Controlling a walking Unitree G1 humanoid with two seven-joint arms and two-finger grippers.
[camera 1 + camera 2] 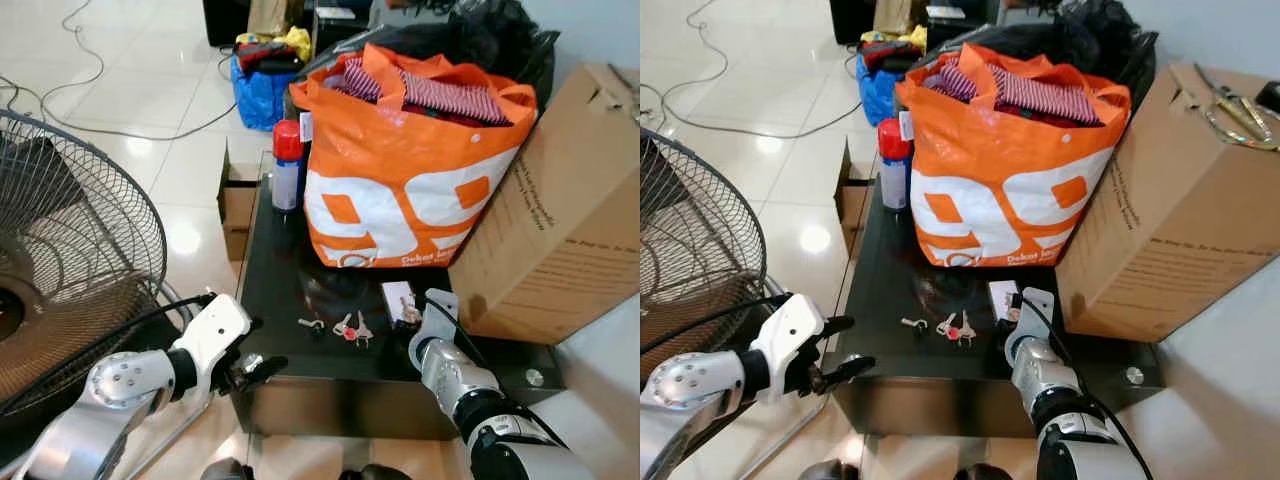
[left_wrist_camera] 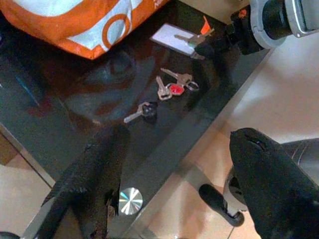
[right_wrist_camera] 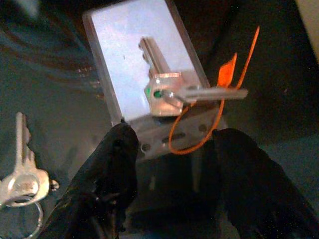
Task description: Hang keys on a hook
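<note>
The left gripper (image 1: 255,350) is held just off the near left corner of the black surface (image 1: 290,290), beside its front edge. Its two black fingers (image 2: 94,174) are spread wide apart and nothing is held between them.

The right gripper (image 3: 172,149) is held low over the near right part of the surface. Its fingers (image 3: 107,169) are apart, one on each side of the near end of a clear white plate (image 3: 134,64). Small silver keys on a ring are laid on that plate, and a thin orange tie (image 3: 224,74) with a little tag is looped beside them. It cannot be told if the fingers touch the plate.

More keys (image 1: 350,328) are laid flat on the surface, just to the left of the plate and near the front edge. A red piece is seen in the bunch. One more small key (image 1: 311,324) with a dark head is laid a little further left, apart from the bunch.

Behind the keys, a big orange bag (image 1: 410,160) full of striped cloth is stood on the surface. A spray can (image 1: 287,165) with a red cap is stood at the bag's left side. A large cardboard box (image 1: 565,220) is leaned at the right. A wire fan (image 1: 70,250) is seen on the floor at the left. Far back, a blue bag (image 1: 258,85) is set on the tiled floor (image 1: 150,70).
</note>
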